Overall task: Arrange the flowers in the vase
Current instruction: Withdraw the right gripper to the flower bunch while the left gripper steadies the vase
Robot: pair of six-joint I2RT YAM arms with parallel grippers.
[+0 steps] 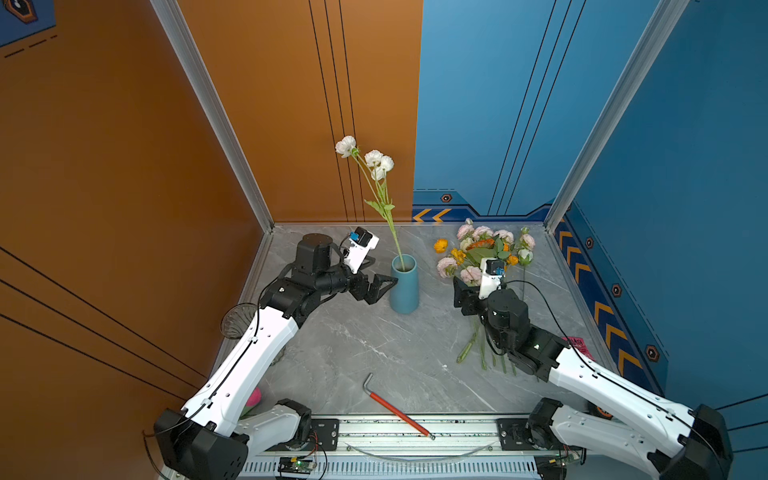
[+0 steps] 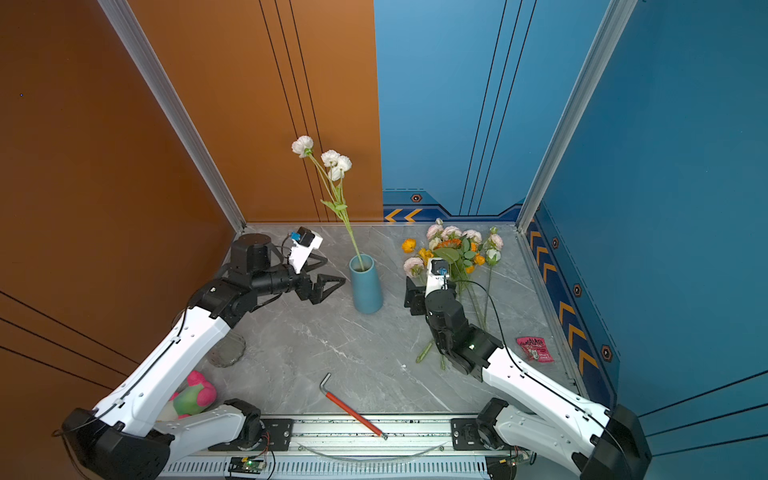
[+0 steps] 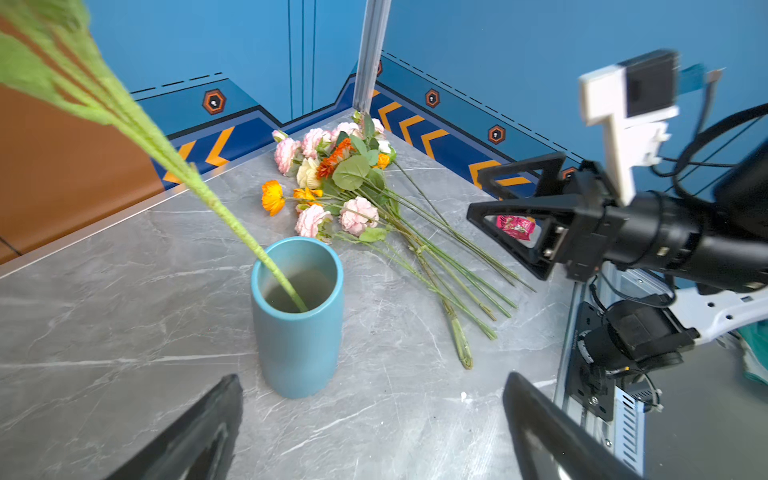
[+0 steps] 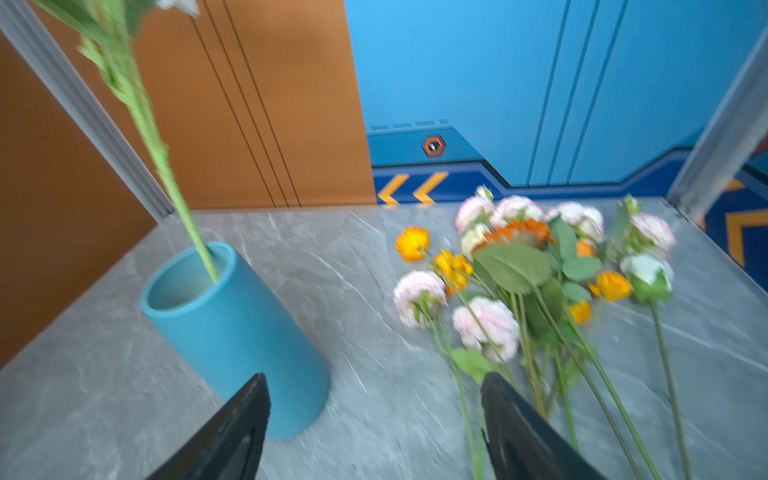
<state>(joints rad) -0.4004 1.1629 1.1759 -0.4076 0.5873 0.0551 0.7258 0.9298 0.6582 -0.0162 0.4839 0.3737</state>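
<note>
Already 1 white-bloomed green stem (image 1: 390, 224) stands in the blue cylindrical vase (image 1: 404, 291); pink-and-orange long-stemmed flowers (image 1: 482, 232) lie beside it; left jaws and right jaws stand apart.

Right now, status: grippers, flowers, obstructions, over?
Left gripper open beside vase. Right gripper open, empty, near loose flowers. One white stem in vase. Nothing blocking vase mouth.

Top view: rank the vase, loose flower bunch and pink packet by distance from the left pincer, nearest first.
1. vase: mid-table, right beside the open left pincer.
2. loose flower bunch: lying at the back right, past the vase.
3. pink packet: far right, clearly the farthest.
</note>
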